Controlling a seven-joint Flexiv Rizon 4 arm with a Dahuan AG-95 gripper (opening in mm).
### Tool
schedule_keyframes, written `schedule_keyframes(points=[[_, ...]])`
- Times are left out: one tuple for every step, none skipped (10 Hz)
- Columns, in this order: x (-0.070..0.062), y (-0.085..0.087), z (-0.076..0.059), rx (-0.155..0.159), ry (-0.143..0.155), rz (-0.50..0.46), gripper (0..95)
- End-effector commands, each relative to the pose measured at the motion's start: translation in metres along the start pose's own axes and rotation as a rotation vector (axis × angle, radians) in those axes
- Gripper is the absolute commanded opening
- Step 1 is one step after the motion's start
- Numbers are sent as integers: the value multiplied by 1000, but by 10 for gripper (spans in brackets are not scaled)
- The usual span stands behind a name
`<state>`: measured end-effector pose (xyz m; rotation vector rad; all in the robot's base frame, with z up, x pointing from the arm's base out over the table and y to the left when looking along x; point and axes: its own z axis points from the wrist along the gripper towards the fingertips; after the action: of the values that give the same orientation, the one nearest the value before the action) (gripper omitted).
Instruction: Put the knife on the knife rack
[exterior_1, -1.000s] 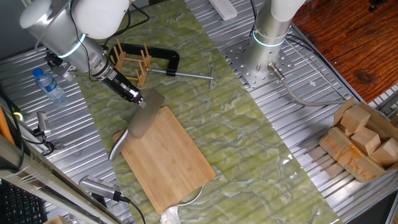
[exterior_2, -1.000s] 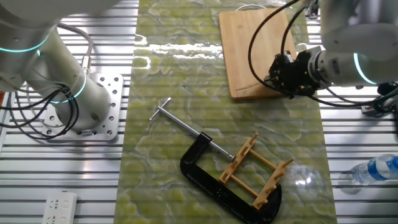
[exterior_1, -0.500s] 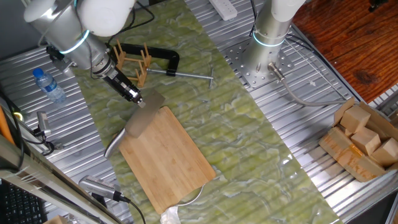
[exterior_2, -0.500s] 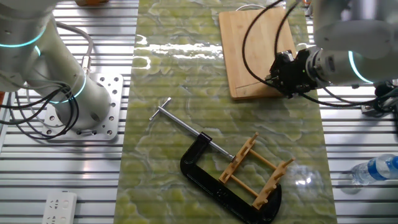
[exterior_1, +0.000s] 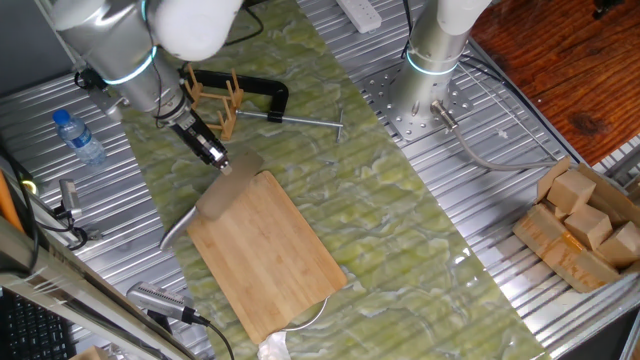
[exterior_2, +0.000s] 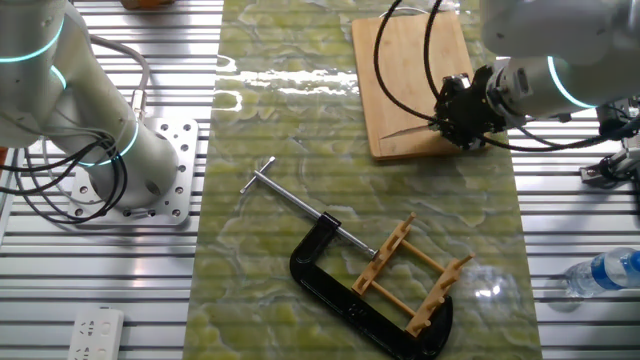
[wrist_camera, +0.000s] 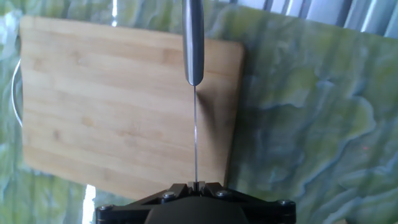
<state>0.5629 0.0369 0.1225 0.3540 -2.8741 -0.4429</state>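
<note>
Gripping the broad grey steel cleaver (exterior_1: 212, 196) by its blade, our two-finger gripper (wrist_camera: 194, 185) holds it edge-on above the bamboo cutting board (wrist_camera: 118, 102) at centre-left, presumably so it slots between the small wooden peg rack's (exterior_1: 212, 97) dowels at upper left.

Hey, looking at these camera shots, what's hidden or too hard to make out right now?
- Knife blade: in the hand view it shows edge-on as a thin line, so its face is unreadable.
- End effector: its fingertips show at the hand view's bottom centre, but in the other fixed view the cables and wrist cover them.
- Knife rack: outside the hand view entirely.
- Bottle: cut off by the frame edge in the other fixed view.
</note>
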Motion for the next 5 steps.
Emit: schedule_keyframes(points=[[-1,4,-3,17,-35,38,0],[-2,6,-5,28,-63,56,0],[-2,7,-5,34,-72,67,0],[-2,8,-5,36,-81,81,0],[-2,8,-5,35,-93,111,0]])
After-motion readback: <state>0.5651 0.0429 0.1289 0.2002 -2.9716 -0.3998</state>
